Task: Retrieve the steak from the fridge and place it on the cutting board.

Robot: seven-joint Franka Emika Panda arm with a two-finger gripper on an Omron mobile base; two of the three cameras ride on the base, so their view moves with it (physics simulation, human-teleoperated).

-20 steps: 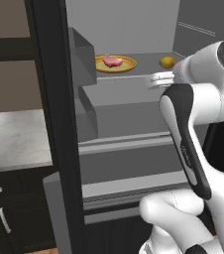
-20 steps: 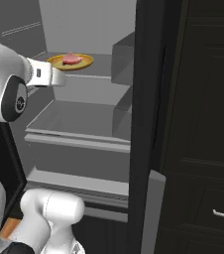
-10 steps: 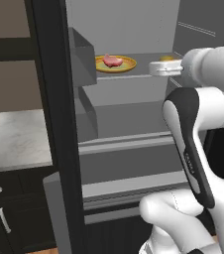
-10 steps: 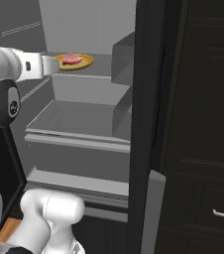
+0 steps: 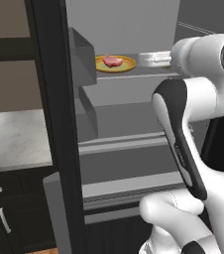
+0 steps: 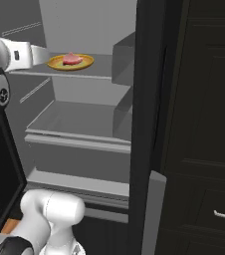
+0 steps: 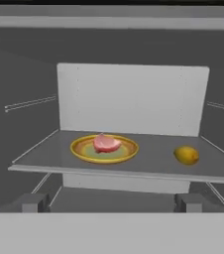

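The steak lies on a yellow plate on the fridge's upper shelf, at 9 o'clock from the lemon. The gripper has its jaws spread wide, holding nothing. The meat is probably soft, light and slippery; pinching across its narrow middle seems best.

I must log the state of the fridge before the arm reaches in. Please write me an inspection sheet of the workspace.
Surface: grey top shelf inside the open fridge; shelves below carry nothing seen.
Job's things: steak lies on a yellow plate on the top shelf. A wooden piece at the left edge of the counter may be the cutting board; too little shows to tell.
Clutter: lemon on the same shelf, apart from the plate.
Grippers: gripper open, in front of the shelf, short of the steak, holding nothing.
Cables: nothing seen.
Surroundings: dark cabinets beside the fridge.
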